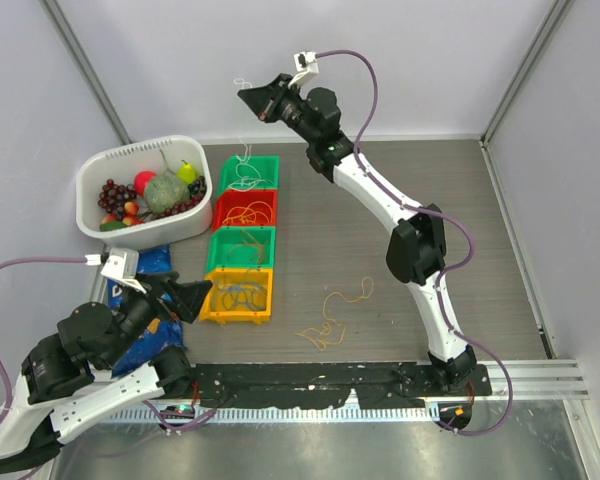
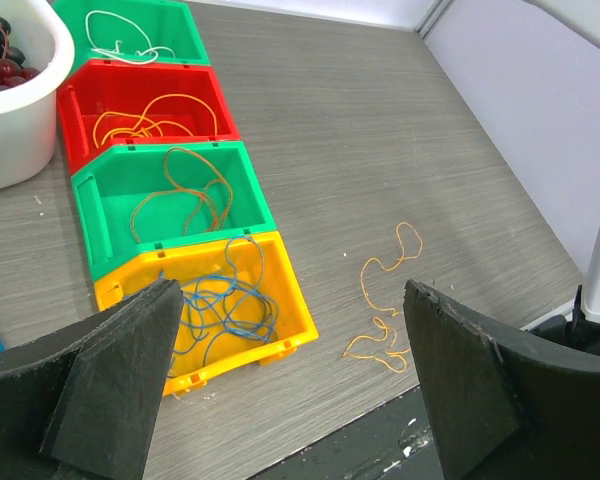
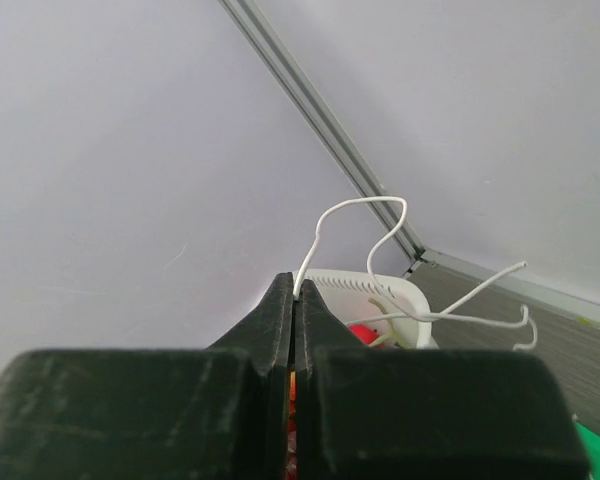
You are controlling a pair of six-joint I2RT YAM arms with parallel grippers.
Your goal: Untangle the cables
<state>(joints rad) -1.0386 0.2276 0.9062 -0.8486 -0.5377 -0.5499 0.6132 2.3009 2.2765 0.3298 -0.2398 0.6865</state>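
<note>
A white basket [image 1: 168,233] of fruit sits at the far left of the table, and a blue bag [image 1: 150,260] lies just near of it, beside the left arm. Right of these, four bins stand in a touching row running from far to near. The far green bin [image 2: 192,35] holds a white cable [image 2: 130,48], the red bin [image 2: 220,110] an orange cable [image 2: 130,125], the middle green bin [image 2: 105,200] a tan cable [image 2: 185,190], and the yellow bin [image 2: 295,300] a knot of blue cable [image 2: 230,300]. Another loose tan cable [image 2: 378,325] lies in loops on the bare table, right of the yellow bin and apart from it. Nothing lies across it.

The left gripper [image 2: 288,300] hovers low at the near left, just left of the yellow bin. Its fingers are spread wide, holding and touching nothing.

The right gripper [image 3: 293,300] is raised high over the far end of the bin row, close to the back wall. Its fingers are pressed together on a thin white wire [image 3: 360,201]. The wire's free lengths curl up and out past the tips in the air, with the basket behind them in the wrist view.
</note>
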